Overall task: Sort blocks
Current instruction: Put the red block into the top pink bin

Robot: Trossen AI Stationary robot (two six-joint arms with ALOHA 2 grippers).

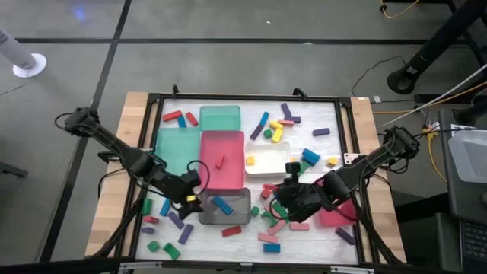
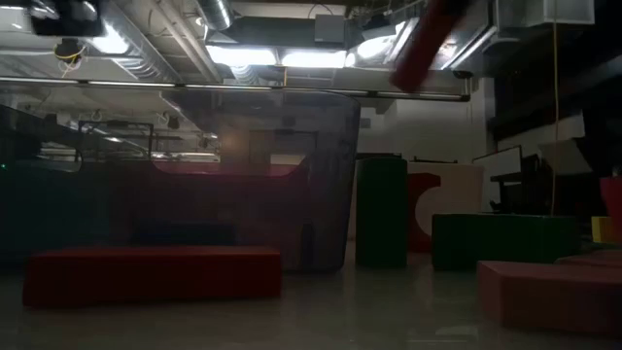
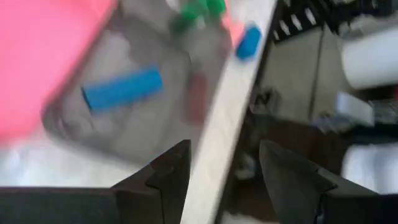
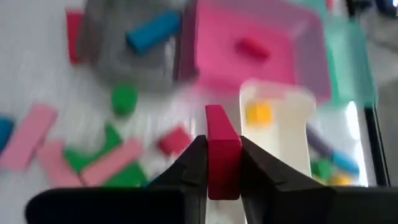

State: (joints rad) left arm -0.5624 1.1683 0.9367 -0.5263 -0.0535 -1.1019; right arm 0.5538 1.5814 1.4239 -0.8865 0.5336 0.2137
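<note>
the right gripper [image 4: 222, 163] pinches a red bar block [image 4: 222, 152] upright, lifted over the near-right scatter, probably bound for the red tray [image 1: 222, 144]. the left gripper [image 3: 224, 165], fingers spread and empty, hovers by the grey tray [image 1: 237, 213] holding a blue bar [image 3: 122, 89].

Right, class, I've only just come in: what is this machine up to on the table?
Two arms are sorting blocks into trays. The right pincer grips a red block upright between its fingers, above the loose blocks near the white tray, which holds a yellow block. The left pincer hangs open and empty by the grey tray, which holds a blue block. The red tray holds one red piece.
</note>
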